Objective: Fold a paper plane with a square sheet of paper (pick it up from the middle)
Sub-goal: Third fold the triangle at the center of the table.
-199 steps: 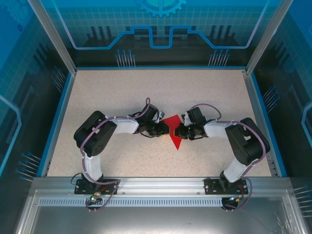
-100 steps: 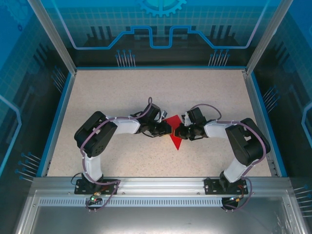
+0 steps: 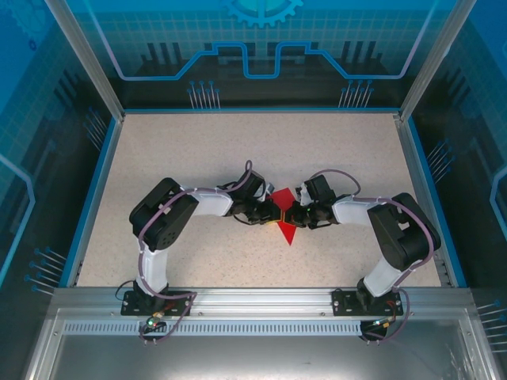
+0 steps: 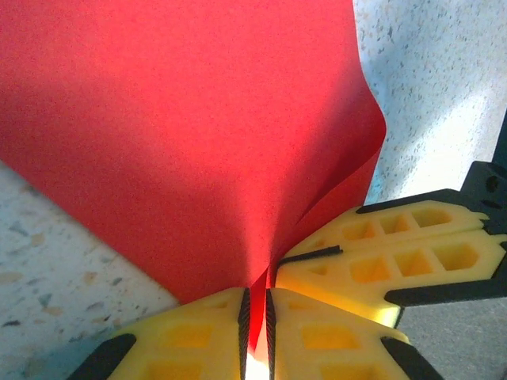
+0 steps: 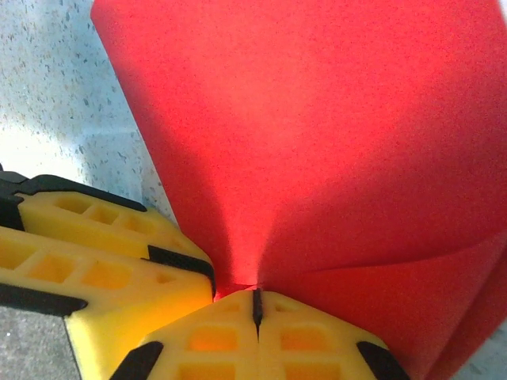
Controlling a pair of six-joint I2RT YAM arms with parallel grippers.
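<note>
Item: square sheet of paper [image 3: 287, 229], red, creased, held at mid-bench [image 3: 198, 150].
One edge is between the fingers of the part-open left end effector [image 4: 255, 294], the opposite edge pinched by the closed right end effector [image 5: 255, 297].

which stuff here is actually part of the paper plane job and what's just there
Part of the job: thin bright red sheet of paper, bent; left gripper, still part open around it, and right gripper, pinching it.
Just there: speckled beige table; blue printed enclosure walls; aluminium front rail.
</note>
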